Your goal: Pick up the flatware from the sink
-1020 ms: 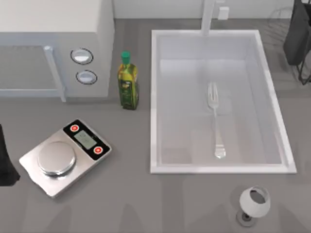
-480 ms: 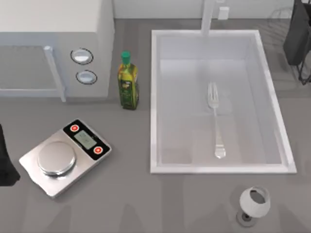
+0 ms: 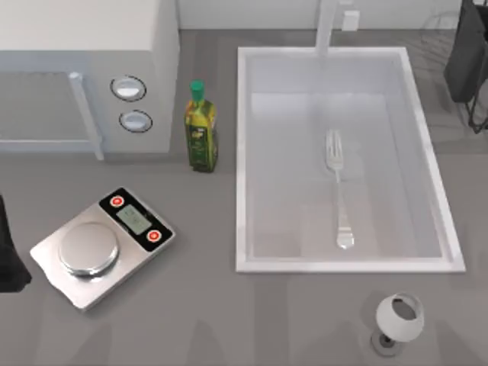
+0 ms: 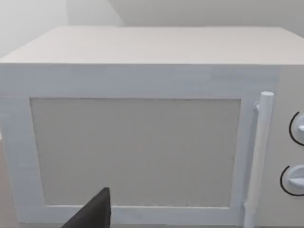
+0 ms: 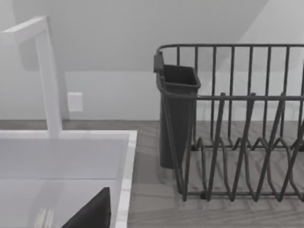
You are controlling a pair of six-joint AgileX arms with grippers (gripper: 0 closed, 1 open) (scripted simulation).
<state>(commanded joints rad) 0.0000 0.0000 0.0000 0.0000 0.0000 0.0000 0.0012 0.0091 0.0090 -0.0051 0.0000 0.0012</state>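
Nothing has moved; our fork (image 3: 338, 191) still lies in the sink (image 3: 242, 160), faucet (image 3: 326, 27) beyond its tines. We haven't started; fingers' state unclear.

The fork (image 3: 338, 191) is slim, shiny silver metal — four tines at one end, a long handle widening to a rounded end. It lies flat on the floor of the sink (image 3: 242, 160), near the basin's middle, tines toward the faucet (image 3: 326, 27) and the rounded end close to the opposite wall. Nothing touches it. The sink is a large white rectangular basin with a raised rim and pale translucent walls — much longer than the fork; its white faucet rises from the far rim.
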